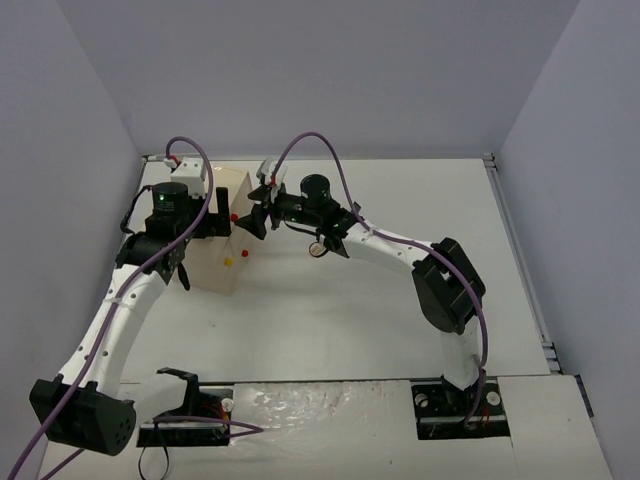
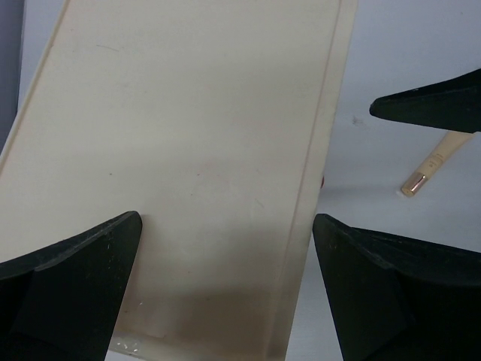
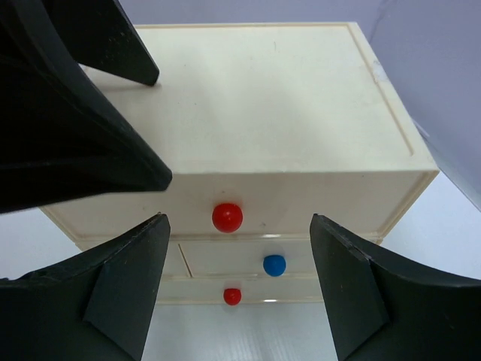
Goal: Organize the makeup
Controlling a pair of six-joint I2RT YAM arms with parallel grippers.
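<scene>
Of the makeup I see only a wooden-handled brush [image 2: 430, 167] with a copper ferrule, lying on the table right of the big beige box [image 1: 222, 250]. A small thing [image 1: 316, 249] under the right arm may be the same brush. The other cosmetics are out of view. My left gripper [image 1: 214, 214] hovers open over the box top [image 2: 188, 135], one finger above the top and one past its right edge. My right gripper [image 1: 256, 214] is open and empty in front of the box's knobbed face, level with the top red knob [image 3: 227, 216].
The box's front shows closed drawers with a blue knob [image 3: 274, 265] and a lower red knob [image 3: 232, 295]. The left gripper's black fingers [image 3: 83, 120] hang close above and left of my right gripper. Grey walls enclose the white table [image 1: 400, 320].
</scene>
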